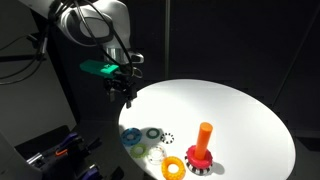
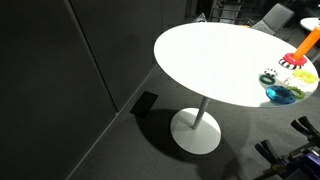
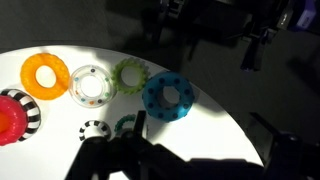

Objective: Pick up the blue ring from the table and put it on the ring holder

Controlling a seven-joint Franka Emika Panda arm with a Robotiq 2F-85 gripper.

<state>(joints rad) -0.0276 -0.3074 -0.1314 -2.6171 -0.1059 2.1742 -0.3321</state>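
The blue ring (image 3: 167, 97), cyan with a bumpy edge, lies flat near the edge of the white round table (image 1: 225, 110). It shows in both exterior views (image 1: 131, 134) (image 2: 281, 96). The ring holder, an orange peg (image 1: 204, 138) on a red toothed base (image 1: 200, 161), stands nearby and also shows at the frame edge in an exterior view (image 2: 306, 44). In the wrist view only part of it shows. My gripper (image 1: 125, 90) hangs above the table's rim, over the ring. In the wrist view my gripper (image 3: 200, 125) is open and empty, with the ring just ahead of it.
Beside the blue ring lie a thick orange ring (image 3: 45, 73), a white ring (image 3: 90, 85), a light-green ring (image 3: 130, 74), a small black-and-white ring (image 3: 93, 130) and a thin dark-green ring (image 3: 125, 123). Dark floor and equipment (image 1: 50, 150) surround the table.
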